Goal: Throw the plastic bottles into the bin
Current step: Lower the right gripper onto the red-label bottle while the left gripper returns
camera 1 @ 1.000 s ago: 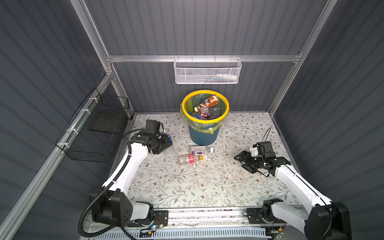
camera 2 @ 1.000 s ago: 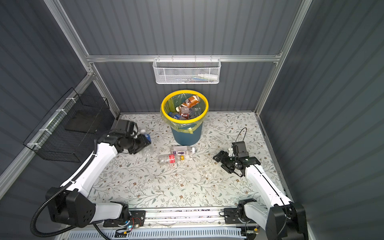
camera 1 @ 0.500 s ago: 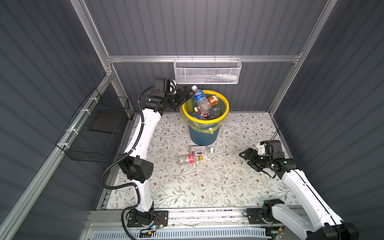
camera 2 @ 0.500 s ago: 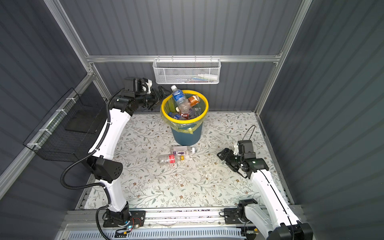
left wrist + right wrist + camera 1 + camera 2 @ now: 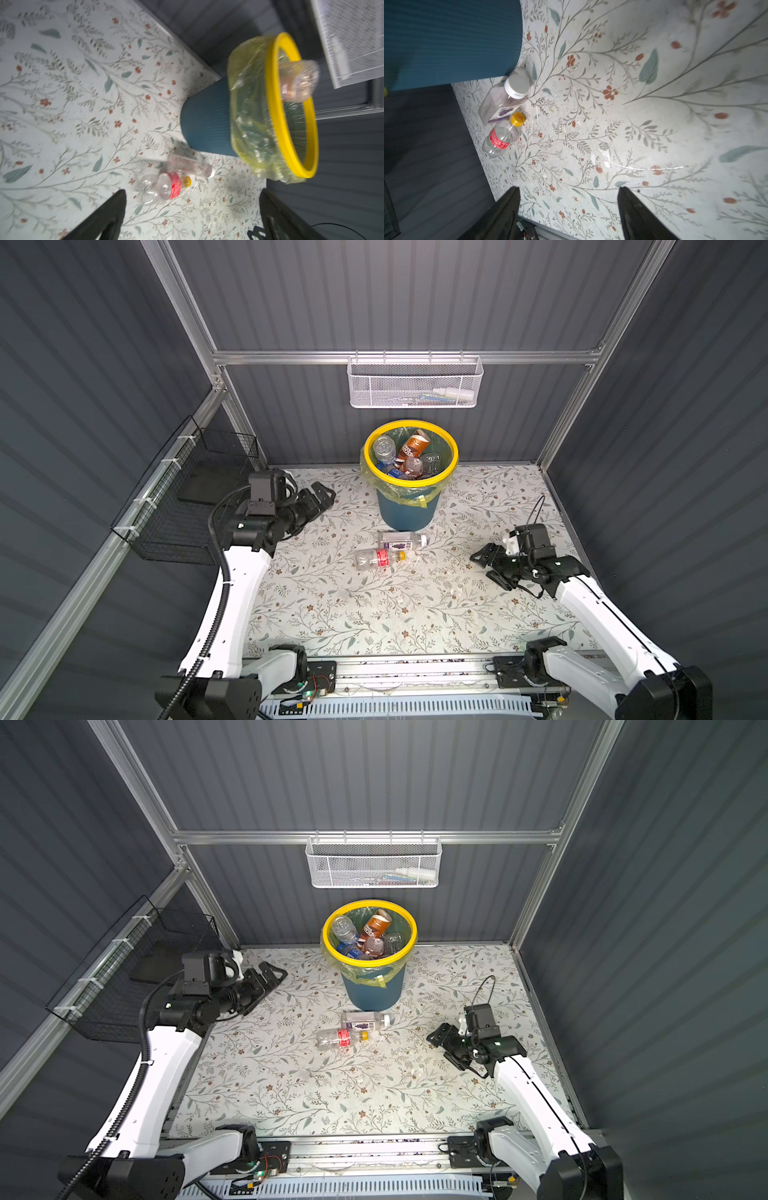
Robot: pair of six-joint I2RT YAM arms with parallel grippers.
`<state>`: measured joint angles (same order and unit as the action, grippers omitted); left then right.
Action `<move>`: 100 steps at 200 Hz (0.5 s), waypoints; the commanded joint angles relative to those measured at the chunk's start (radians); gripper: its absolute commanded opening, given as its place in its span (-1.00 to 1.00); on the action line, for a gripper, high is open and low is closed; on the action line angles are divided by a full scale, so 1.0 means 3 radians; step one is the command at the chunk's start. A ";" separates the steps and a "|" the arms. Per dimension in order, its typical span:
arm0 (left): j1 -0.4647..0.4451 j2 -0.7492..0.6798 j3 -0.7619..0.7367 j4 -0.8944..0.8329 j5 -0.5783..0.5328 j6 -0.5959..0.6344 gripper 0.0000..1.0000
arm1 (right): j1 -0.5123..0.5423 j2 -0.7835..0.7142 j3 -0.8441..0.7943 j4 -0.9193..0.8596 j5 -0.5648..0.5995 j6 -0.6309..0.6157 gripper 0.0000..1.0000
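The red-label bottle (image 5: 380, 559) and the purple-label bottle (image 5: 401, 540) lie side by side on the counter (image 5: 374, 614), at 6 o'clock from the bin (image 5: 409, 508). The left pincer (image 5: 322, 498) and right pincer (image 5: 487, 568) are open and empty. Go down low, squeeze one bottle round its middle, then lift it over the bin's top.

- The bin (image 5: 409, 512), teal with a yellow rim and liner, stands upright and holds several bottles (image 5: 411, 456).
- A clear white-capped bottle (image 5: 401, 540) lies sideways at the bin's foot.
- A clear red-labelled bottle (image 5: 379, 559) lies sideways just beside it, farther from the bin.
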<state>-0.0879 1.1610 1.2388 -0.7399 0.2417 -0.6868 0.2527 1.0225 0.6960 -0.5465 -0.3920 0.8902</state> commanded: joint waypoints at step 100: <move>0.0150 -0.0205 -0.0746 -0.0045 -0.0196 0.0227 1.00 | 0.1525 0.1442 0.0416 0.2067 0.0673 0.2046 0.54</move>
<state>-0.0574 1.1206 1.0306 -0.7547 0.2047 -0.6567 0.6594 1.3685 0.7483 -0.0719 -0.2451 1.3605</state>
